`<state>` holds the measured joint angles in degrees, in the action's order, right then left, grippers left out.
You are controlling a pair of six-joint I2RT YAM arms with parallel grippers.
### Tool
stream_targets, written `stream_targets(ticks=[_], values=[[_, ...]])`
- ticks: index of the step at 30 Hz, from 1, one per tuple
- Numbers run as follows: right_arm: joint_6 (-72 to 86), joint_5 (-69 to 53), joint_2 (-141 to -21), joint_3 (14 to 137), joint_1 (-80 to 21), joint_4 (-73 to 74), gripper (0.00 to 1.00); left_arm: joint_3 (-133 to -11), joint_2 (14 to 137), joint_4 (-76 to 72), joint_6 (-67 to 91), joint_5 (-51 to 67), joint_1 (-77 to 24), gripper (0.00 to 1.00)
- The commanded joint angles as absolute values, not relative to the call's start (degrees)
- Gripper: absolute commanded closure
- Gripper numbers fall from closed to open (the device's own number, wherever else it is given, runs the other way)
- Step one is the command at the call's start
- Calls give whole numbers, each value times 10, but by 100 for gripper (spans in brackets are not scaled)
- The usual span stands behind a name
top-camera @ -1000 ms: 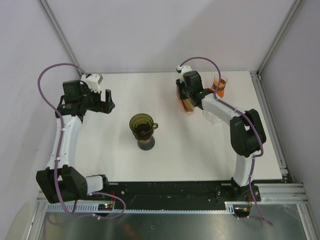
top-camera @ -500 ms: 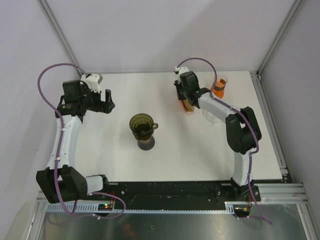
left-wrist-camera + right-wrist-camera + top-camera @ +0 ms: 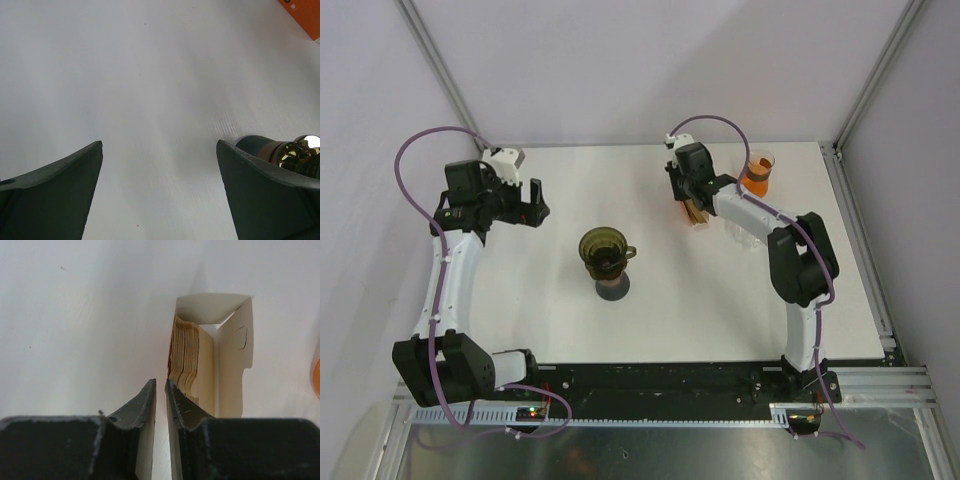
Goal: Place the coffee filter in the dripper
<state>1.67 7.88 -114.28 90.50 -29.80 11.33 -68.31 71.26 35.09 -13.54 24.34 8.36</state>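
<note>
Here the right gripper (image 3: 160, 384) — jaws nearly shut, nothing between — sits just left of the brown paper filter stack (image 3: 186, 356), edges upright in its open pale card box (image 3: 232, 350).

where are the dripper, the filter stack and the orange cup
dripper (image 3: 603, 246): top external view, bowl
filter stack (image 3: 184, 357): right wrist view, paper edges
orange cup (image 3: 757, 178): top external view, body

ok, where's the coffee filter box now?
In the top view the coffee filter box sits right of centre toward the back, under the right tool, left of the cup of orange liquid. Right wrist view: open, filters inside.
</note>
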Motion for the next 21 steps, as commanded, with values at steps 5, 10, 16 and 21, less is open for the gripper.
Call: stream_targets(ticks=[5,10,16,21], values=[[4,105,-1162,941,-301,118,83,-685,712,338,-131,257,91,0],[3,106,-1164,942,-301,120,84,-685,712,338,-131,259,91,0],[3,102,-1164,942,-301,118,92,-685,712,338,-131,260,92,0],[3,105,-1160,945,-301,119,100,-686,711,338,-131,260,92,0]])
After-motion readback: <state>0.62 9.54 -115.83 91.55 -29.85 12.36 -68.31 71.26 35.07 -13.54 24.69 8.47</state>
